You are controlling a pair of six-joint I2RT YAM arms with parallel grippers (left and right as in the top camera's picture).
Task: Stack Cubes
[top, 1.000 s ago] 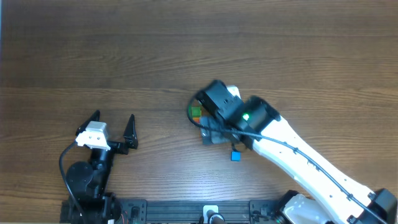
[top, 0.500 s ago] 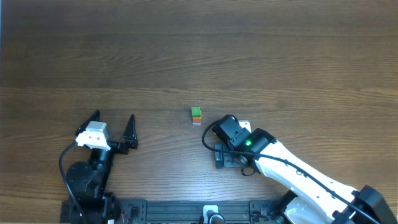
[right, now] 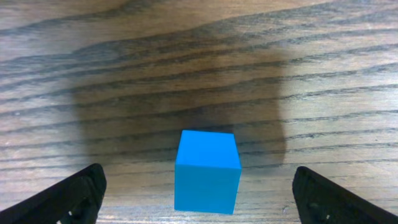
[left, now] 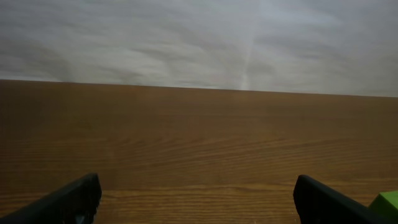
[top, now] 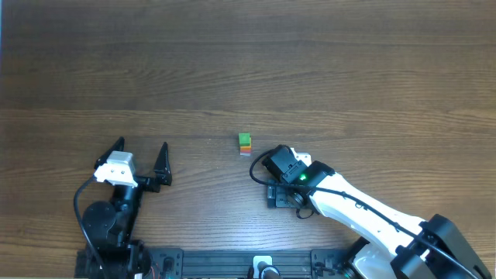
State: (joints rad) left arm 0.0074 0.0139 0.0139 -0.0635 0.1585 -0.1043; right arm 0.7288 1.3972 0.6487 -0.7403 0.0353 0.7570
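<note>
On the dark wood-grain tabletop [top: 232, 62] a small green plastic cube [top: 245, 139] sat squarely on top of an orange cube [top: 245, 150], a stack at least four high near the middle of the table. The right gripper [right: 199, 180] hung pointing down at about four o'clock from that stack. Its fingers [right: 68, 199] were spread wide on either side of a bright blue cube [right: 207, 171], which rested on the wood between them, touched by neither. The blue cube stood apart from the stack, in the gripper's shadow. Off toward nine o'clock from the stack, the left gripper [top: 139, 153] was held well above the table near its base with its jaws gaping wide and nothing in them, and a corner of the green cube showed at the edge of its wrist view.
</note>
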